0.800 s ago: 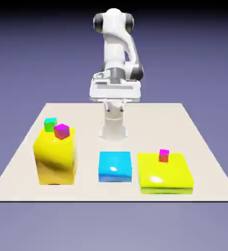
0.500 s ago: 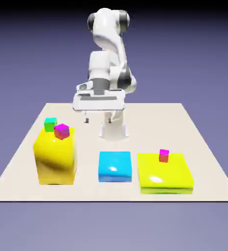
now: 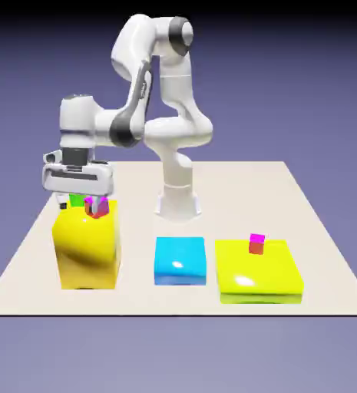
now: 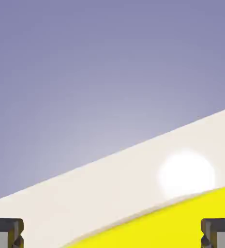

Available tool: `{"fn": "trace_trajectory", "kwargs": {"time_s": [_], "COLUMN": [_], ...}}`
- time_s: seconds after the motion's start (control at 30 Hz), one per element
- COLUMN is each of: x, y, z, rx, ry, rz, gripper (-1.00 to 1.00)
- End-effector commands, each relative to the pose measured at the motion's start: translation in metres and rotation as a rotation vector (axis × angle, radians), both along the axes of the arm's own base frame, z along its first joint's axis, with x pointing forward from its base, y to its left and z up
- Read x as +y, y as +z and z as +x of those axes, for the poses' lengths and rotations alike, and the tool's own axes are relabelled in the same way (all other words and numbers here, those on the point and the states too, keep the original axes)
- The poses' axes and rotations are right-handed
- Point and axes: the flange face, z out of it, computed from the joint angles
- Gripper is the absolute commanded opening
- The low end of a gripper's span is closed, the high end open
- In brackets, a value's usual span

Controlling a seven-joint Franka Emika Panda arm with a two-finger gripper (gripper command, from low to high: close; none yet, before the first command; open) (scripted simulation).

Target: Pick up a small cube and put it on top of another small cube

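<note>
- From the hand camera I am seeing the two finger tips (image 4: 6, 231) sitting wide apart at the bottom corners, with nothing between them: the gripper (image 3: 79, 201) is released and carrying nothing.
- Between those tips I am looking over a yellow edge of the tall block (image 4: 182, 220), then pale table (image 4: 85, 189) with a bright glare spot, then the violet backdrop, all slanted across the view, so the hand is sitting rolled relative to the table.
- In the exterior view, nearest me, I am seeing the blue block (image 3: 180, 261) at the middle and the flat block (image 3: 258, 270) at that view's right.
- The red cube (image 3: 256, 247) is sitting on the flat block's far part, its own top face showing magenta; it is upright and equal-sided, so it has no long axis, and its faces are lining up roughly with the block's edges.
- At that view's left the tall block (image 3: 87, 247) is carrying a magenta-topped cube (image 3: 97, 206) and a green cube (image 3: 77, 199), both partly hidden by the fingers.
- The arm is bending out to that view's left, elbow raised, hand pointing down, hovering just above the tall block's top, well apart from the red cube.
</note>
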Motion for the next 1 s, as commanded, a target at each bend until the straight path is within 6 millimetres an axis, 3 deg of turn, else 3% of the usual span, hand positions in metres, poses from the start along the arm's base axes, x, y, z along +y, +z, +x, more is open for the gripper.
{"fn": "trace_trajectory", "kwargs": {"time_s": [0.0,0.2,0.43,0.6,0.87,0.97], "x": [-0.013,-0.083,-0.147,-0.145,-0.112,-0.098], "y": [-0.006,-0.028,-0.019,-0.042,-0.096,-0.113], "z": [-0.007,-0.061,-0.131,-0.162,-0.221,-0.226], "rx": [0.012,0.054,0.044,0.017,0.072,0.024], "ry": [-0.011,-0.076,-0.133,-0.129,-0.139,-0.125], "rz": [0.007,0.021,-0.037,-0.107,-0.226,-0.198], "gripper": [0.00,0.00,0.00,0.00,0.00,0.00]}}
